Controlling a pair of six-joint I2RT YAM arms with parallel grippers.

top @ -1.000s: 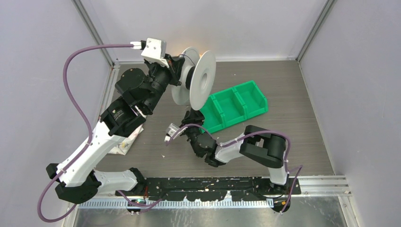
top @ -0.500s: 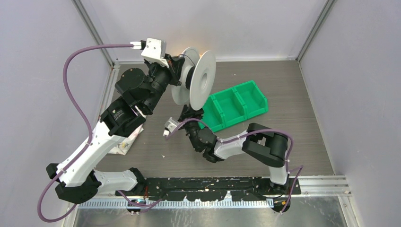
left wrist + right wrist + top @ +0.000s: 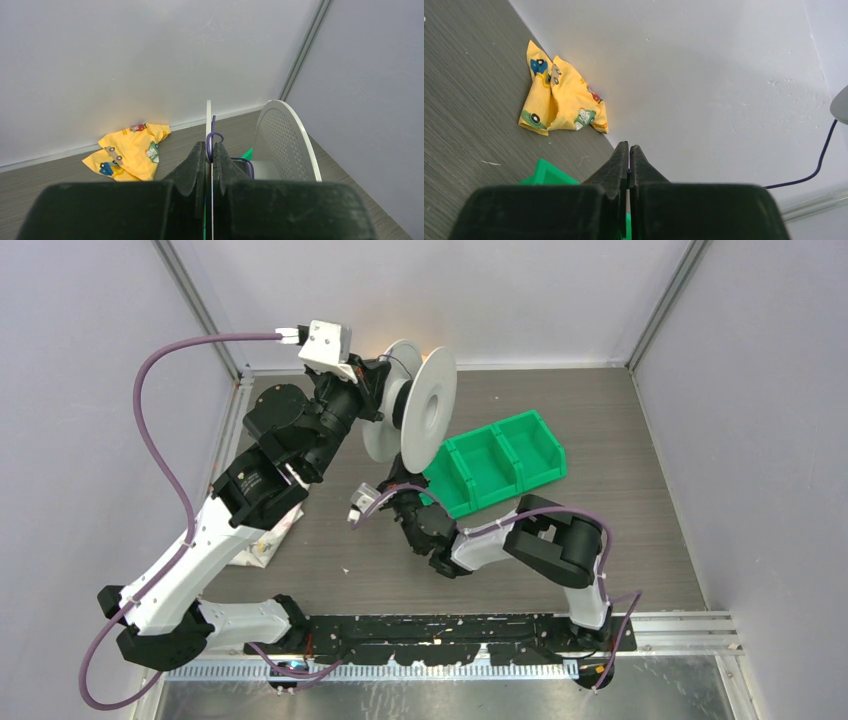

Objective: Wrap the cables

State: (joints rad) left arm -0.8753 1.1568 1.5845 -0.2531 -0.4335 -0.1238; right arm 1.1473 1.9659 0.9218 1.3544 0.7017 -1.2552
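A big white spool (image 3: 422, 405) is held up in the air above the table. My left gripper (image 3: 383, 380) is shut on its near flange (image 3: 208, 112). A thin purple-dark cable (image 3: 214, 136) loops out right at my left gripper's (image 3: 210, 145) fingertips and runs to the spool's core. Just below the spool, my right gripper (image 3: 393, 490) is shut, and a short bit of the cable (image 3: 628, 169) shows pinched between its tips (image 3: 629, 146). Another stretch of cable (image 3: 819, 161) hangs at the right of the right wrist view.
A green three-compartment bin (image 3: 500, 462) lies right of the spool, close to my right gripper. A crumpled yellow cloth (image 3: 262, 545) lies by the left wall under my left arm, also seen as the yellow cloth (image 3: 127, 150). Grey walls close in on three sides.
My right gripper moved up and left toward the spool's underside and went from open to shut on the cable. The left arm and the spool stayed still.
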